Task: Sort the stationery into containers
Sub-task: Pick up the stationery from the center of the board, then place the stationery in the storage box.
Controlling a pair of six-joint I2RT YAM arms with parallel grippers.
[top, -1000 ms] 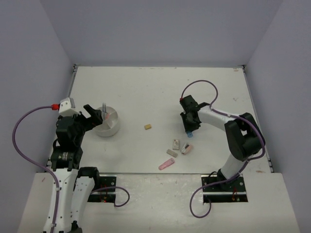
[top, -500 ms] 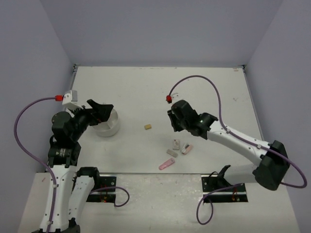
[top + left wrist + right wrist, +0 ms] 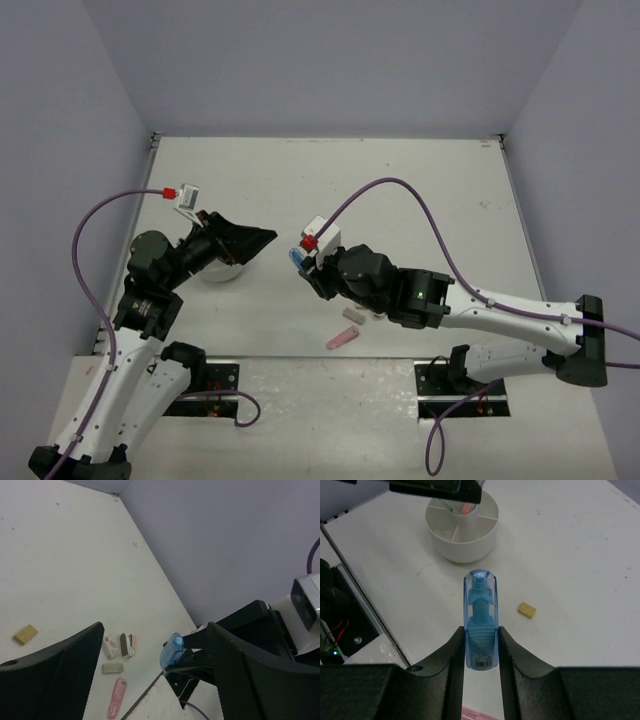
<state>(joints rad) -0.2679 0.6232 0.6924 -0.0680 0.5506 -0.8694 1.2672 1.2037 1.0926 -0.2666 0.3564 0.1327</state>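
Orange pen (image 3: 466,508) inside divided round white holder (image 3: 465,544)

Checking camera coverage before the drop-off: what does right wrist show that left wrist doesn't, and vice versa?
Only right wrist: the white compartment holder with pens inside. Only left wrist: the cluster of small blocks. Both: the blue marker clamped in the right gripper, and the tan eraser lying alone.

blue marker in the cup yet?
No, the blue marker sits clamped in the right gripper, short of the white cup.
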